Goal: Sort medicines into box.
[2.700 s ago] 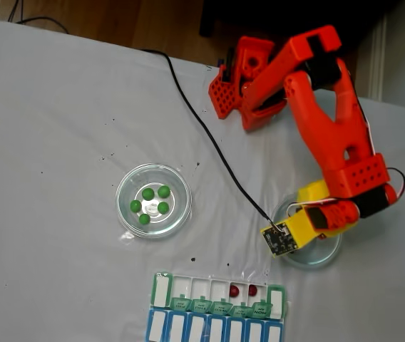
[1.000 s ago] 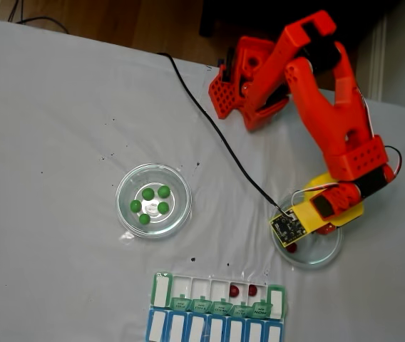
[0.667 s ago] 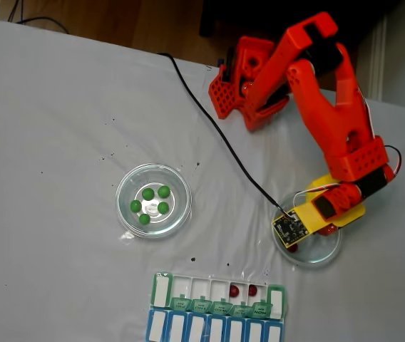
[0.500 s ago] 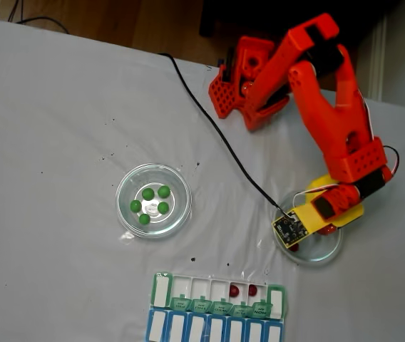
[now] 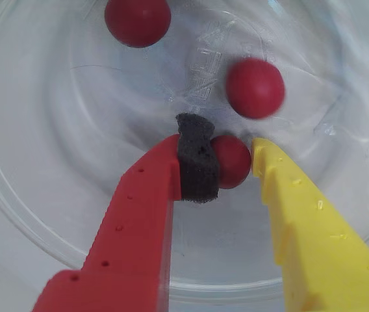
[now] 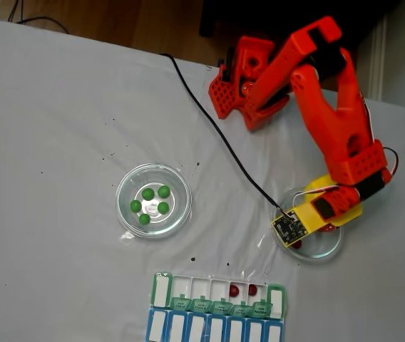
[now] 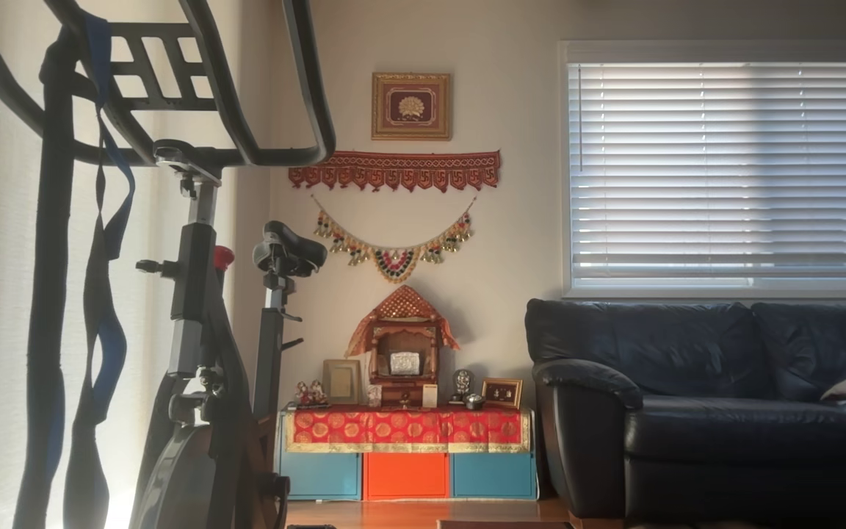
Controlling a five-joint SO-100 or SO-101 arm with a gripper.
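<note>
In the wrist view my gripper (image 5: 229,148) is down inside a clear round dish (image 5: 35,214). One dark red pill (image 5: 233,162) sits between the black foam pad (image 5: 197,162) of the red finger and the yellow finger (image 5: 295,214), touching both. Two more red pills (image 5: 138,19) (image 5: 254,88) lie loose beyond it. In the fixed view the gripper (image 6: 315,229) hangs over the right dish (image 6: 334,248). Several green pills (image 6: 149,203) lie in the left dish (image 6: 125,184). The green box (image 6: 220,308) holds two red pills (image 6: 234,291) (image 6: 252,290).
A blue organizer row (image 6: 217,329) with white lids adjoins the box at the table's front edge. A black cable (image 6: 209,135) runs across the white cloth to the wrist camera board (image 6: 288,226). The arm's base (image 6: 242,82) stands at the back.
Since 2.7 s ago the gripper has turned and settled lower into the right dish. Over the last second it barely shifted. The pills in the box and left dish stayed put.
</note>
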